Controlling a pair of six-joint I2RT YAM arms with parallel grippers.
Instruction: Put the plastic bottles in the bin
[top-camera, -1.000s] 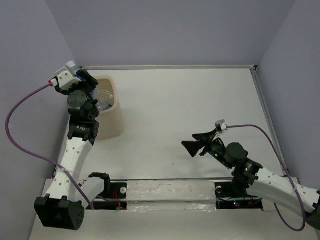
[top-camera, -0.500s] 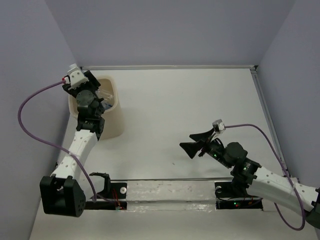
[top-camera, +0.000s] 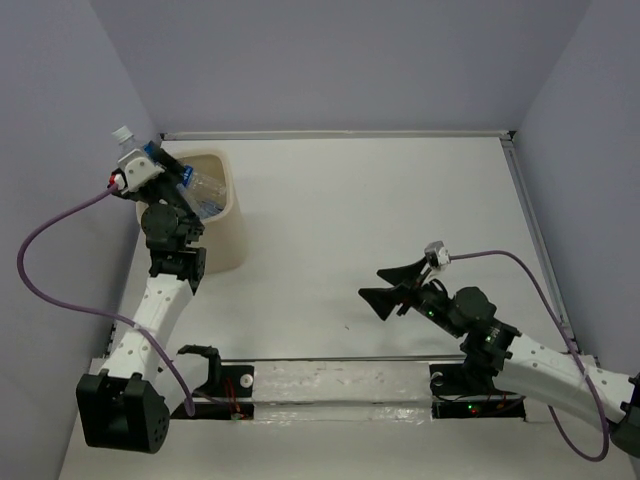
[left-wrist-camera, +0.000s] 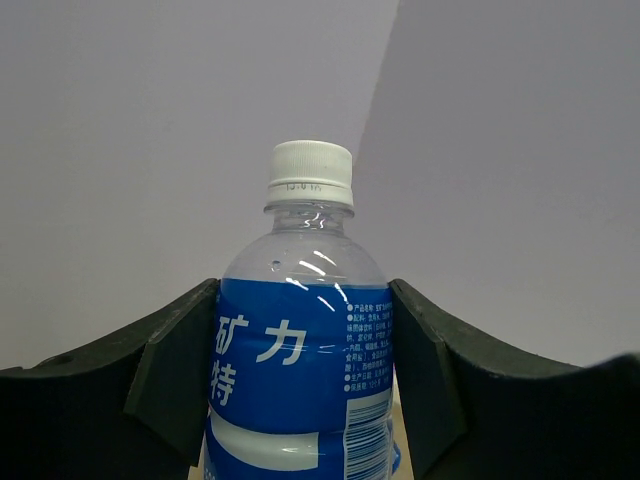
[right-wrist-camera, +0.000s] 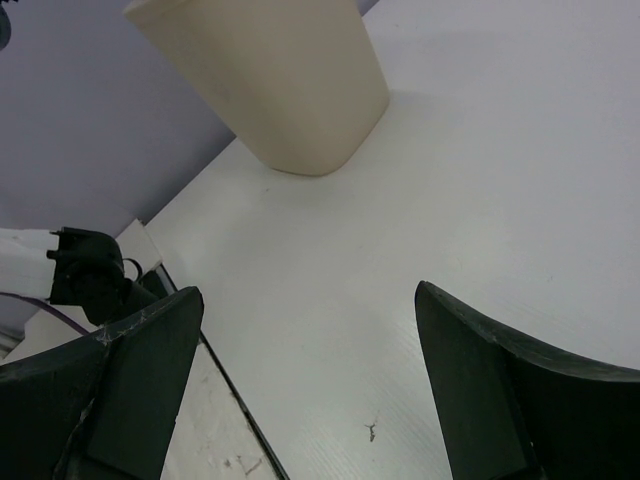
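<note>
My left gripper (top-camera: 146, 156) is shut on a clear plastic bottle (left-wrist-camera: 300, 340) with a blue label and a white cap (top-camera: 123, 133). It holds the bottle in the air at the far-left rim of the beige bin (top-camera: 228, 245), with the cap pointing toward the wall corner. More clear bottles (top-camera: 204, 192) lie inside the bin. My right gripper (top-camera: 386, 284) is open and empty, low over the table at the near right. The right wrist view (right-wrist-camera: 310, 300) shows the bin (right-wrist-camera: 280, 80) farther ahead.
Purple walls close in the table on the left, back and right. A metal rail (top-camera: 330, 372) runs along the near edge between the arm bases. A purple cable (top-camera: 40, 270) loops off the left arm.
My left gripper, still shut on the bottle, has turned a little at the bin's rim and now tilts left, the cap nearer the wall. The right arm has barely shifted.
</note>
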